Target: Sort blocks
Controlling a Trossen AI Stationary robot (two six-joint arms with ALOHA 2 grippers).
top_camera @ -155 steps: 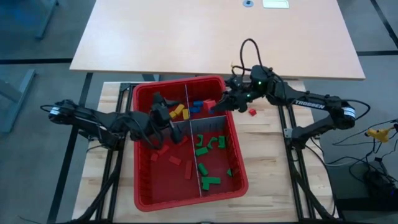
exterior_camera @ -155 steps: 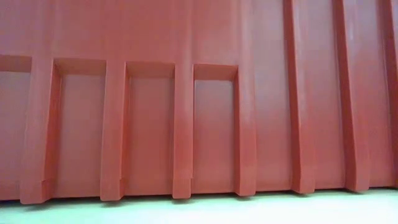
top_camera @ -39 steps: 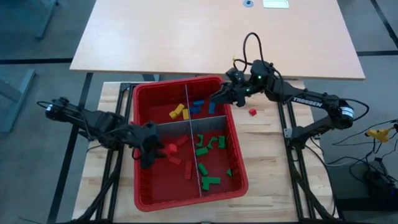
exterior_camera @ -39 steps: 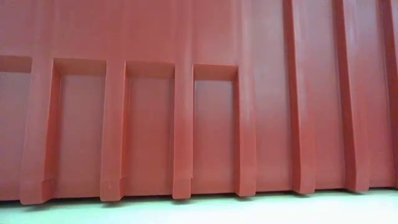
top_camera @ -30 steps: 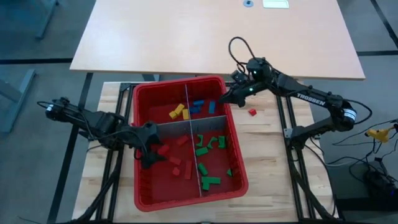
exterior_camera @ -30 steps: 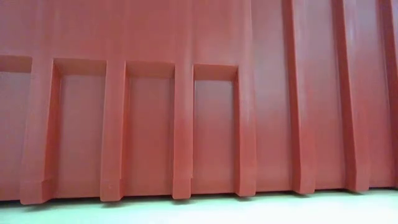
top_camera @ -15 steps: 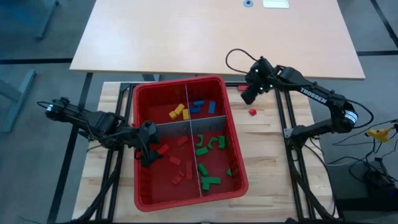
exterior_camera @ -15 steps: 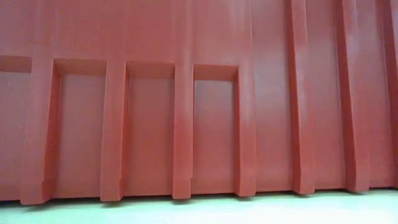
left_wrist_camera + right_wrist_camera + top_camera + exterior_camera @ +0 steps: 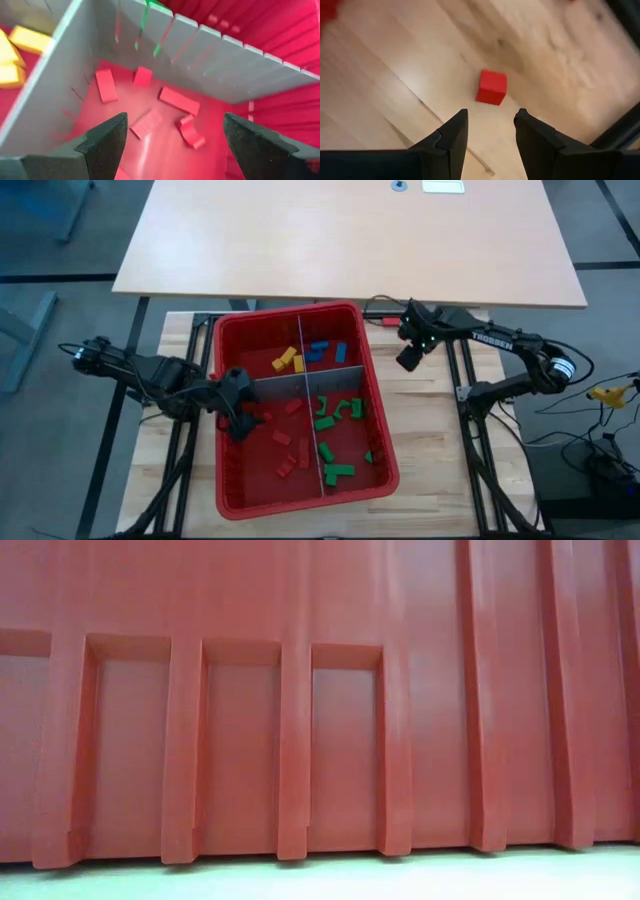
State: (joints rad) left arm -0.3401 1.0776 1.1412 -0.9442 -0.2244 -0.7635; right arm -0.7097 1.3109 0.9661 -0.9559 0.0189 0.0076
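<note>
The red bin is split by grey dividers. Yellow blocks lie far left, blue ones far right, red ones near left and green ones near right. My left gripper hangs open in the near-left compartment, over red blocks that lie flat on the bin floor; its fingers hold nothing. My right gripper is outside the bin to its right, open, above a lone red block that rests on the wooden table.
The low view shows only the bin's ribbed red wall. Bare wooden table lies right of the bin. A larger tan table stands behind. Black frame rails run beside the wood, and cables lie on the floor at the right.
My right gripper has left the bin's far-right compartment, swung toward the table's right edge, then come nearer and down over the lone red block. My left gripper has drifted slightly toward the near edge inside the near-left compartment.
</note>
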